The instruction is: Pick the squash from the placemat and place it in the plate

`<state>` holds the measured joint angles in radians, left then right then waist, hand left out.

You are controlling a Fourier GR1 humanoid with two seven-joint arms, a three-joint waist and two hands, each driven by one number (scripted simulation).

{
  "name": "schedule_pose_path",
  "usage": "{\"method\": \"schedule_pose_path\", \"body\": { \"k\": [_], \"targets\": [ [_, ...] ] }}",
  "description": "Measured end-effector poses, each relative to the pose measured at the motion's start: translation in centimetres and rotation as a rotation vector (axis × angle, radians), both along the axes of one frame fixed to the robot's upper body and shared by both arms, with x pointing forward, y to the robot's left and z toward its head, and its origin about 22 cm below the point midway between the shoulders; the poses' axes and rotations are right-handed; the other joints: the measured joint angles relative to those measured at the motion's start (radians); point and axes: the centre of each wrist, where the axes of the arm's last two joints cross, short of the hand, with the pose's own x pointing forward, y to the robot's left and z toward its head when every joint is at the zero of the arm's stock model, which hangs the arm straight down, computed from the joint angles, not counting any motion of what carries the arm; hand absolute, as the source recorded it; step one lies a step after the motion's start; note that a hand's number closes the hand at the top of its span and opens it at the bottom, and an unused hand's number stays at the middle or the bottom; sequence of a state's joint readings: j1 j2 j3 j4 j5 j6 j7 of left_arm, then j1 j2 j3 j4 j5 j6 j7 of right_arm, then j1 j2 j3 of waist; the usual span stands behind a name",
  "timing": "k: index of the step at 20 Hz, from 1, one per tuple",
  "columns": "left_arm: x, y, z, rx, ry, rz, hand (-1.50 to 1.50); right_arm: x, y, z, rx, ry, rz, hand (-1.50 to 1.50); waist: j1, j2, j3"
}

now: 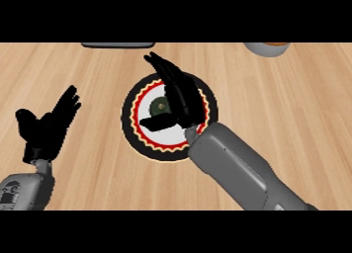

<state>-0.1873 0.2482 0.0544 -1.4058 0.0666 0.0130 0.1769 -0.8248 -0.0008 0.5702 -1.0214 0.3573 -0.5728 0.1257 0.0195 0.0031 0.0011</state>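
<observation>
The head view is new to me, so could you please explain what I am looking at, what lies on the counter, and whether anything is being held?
This single picture looks steeply down from the robot's head onto a wooden counter. The two grey forearms coming in from the bottom belong to the robot, and each ends in a black hand. The left hand rests open at the left, fingers up, holding nothing. The right hand reaches over a round placemat with a dark, red and cream patterned rim, its fingers straight. On the placemat, a small dark green squash shows beside the hand; the hand looks open rather than closed round it. At the far edge are a dark flat thing and part of a grey object, both cut off.
</observation>
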Motion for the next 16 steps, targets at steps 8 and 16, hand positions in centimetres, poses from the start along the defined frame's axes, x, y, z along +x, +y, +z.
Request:
{"method": "schedule_pose_path", "body": {
  "k": [8,16],
  "targets": [
    [-0.3,0.3,-0.4,-0.002,0.004,0.009,0.0,-0.9,-1.4,2.0,0.292,0.199,0.058,-1.5,-0.012,-0.002,0.0],
    [-0.1,-0.3,-0.5,-0.006,0.007,0.019,0.0,-0.1,-6.4,0.4,0.378,0.273,0.135,-1.5,-0.018,-0.003,-0.001]
  ]
}}
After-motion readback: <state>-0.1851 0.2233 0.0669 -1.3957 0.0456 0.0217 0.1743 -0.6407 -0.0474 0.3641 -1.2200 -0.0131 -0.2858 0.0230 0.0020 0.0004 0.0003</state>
